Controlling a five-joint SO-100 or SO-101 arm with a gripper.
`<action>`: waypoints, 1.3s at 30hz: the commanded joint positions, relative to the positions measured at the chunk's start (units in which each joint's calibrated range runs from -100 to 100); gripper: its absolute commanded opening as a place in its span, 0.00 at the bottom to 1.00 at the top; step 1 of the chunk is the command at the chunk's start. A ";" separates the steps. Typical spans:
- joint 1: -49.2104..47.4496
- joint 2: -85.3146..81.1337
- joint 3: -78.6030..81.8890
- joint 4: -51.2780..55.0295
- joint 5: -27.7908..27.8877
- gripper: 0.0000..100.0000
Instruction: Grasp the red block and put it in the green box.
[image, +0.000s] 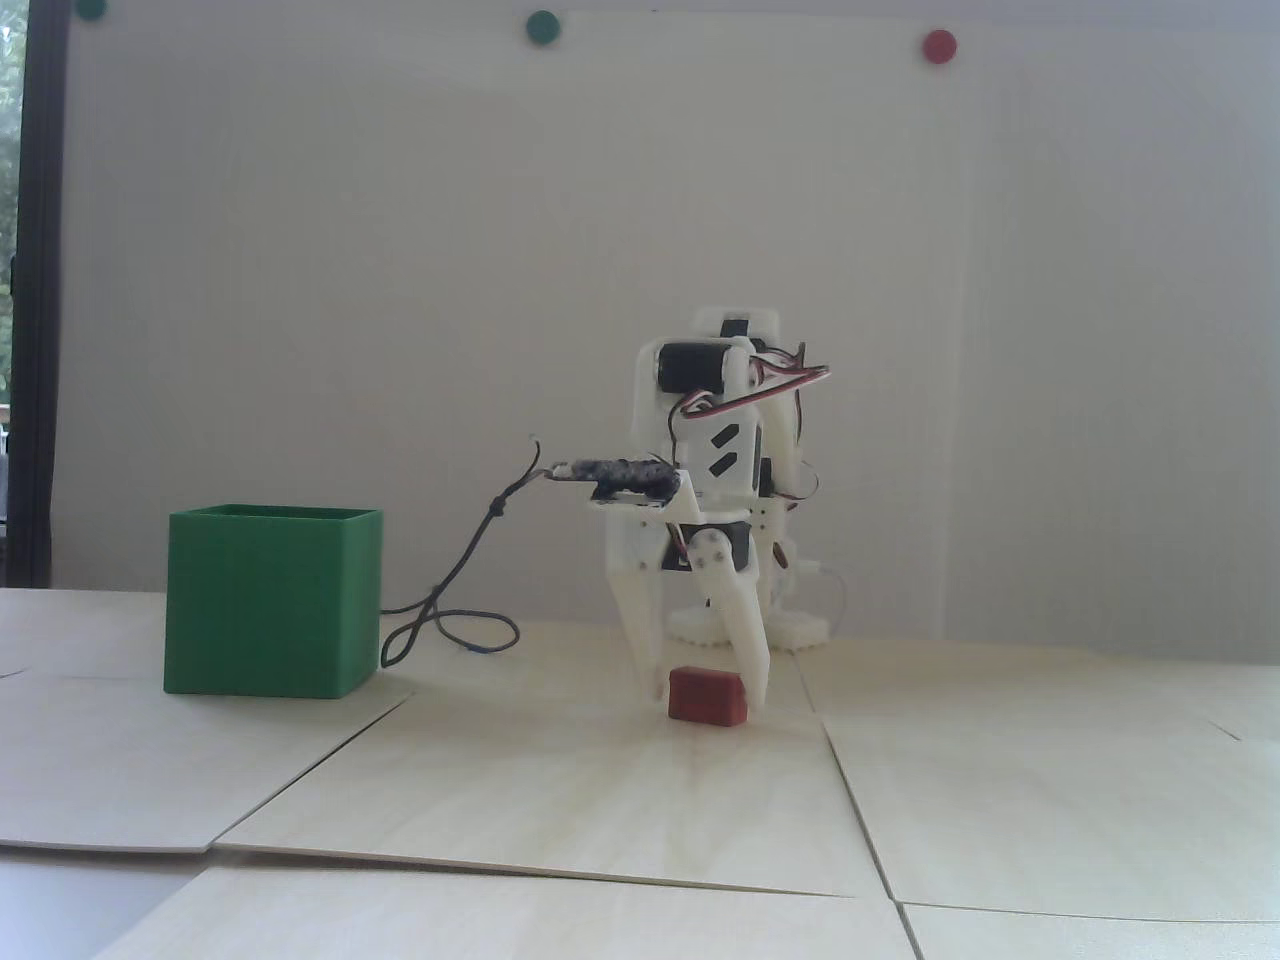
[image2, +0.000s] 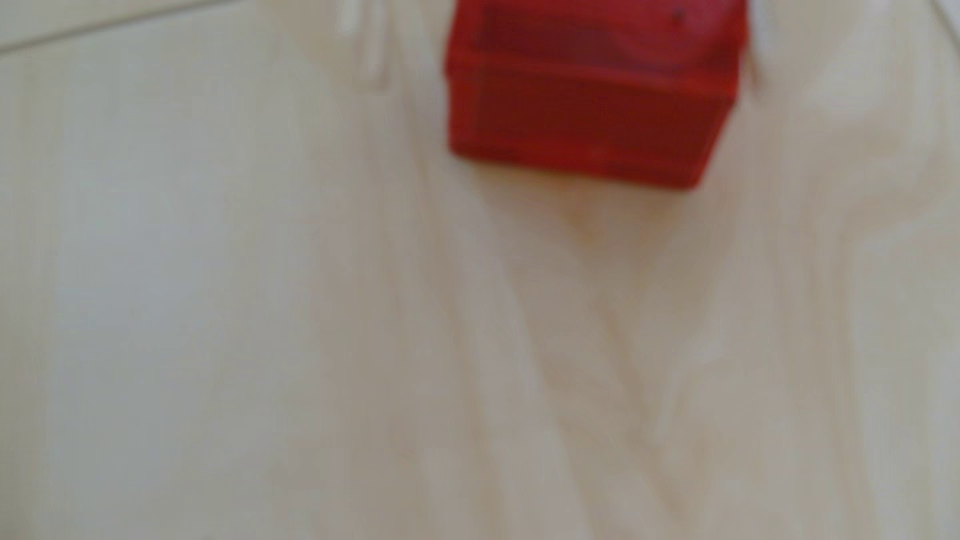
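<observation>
The red block (image: 707, 695) lies on the pale wooden table in the fixed view. My white gripper (image: 706, 697) points straight down, one finger on each side of the block and tips at table level. The jaws are open. In the blurred wrist view the block (image2: 592, 93) fills the top middle. The finger on the right of that view sits against its side, and the finger on the left stands a little apart from it. The green box (image: 270, 600) stands open-topped on the table at the left of the fixed view, well away from the gripper.
A dark cable (image: 450, 625) hangs from the wrist camera and loops on the table next to the box. The arm's base (image: 790, 625) stands behind the block. Seams between the wooden boards (image: 850, 790) cross the table. Round green and red dots (image: 939, 45) are on the wall.
</observation>
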 joint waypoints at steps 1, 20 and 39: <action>-0.89 -1.37 -4.56 -1.66 0.08 0.25; -0.97 -1.05 -3.85 -1.74 0.39 0.02; 0.80 -30.98 -6.42 0.79 -2.83 0.02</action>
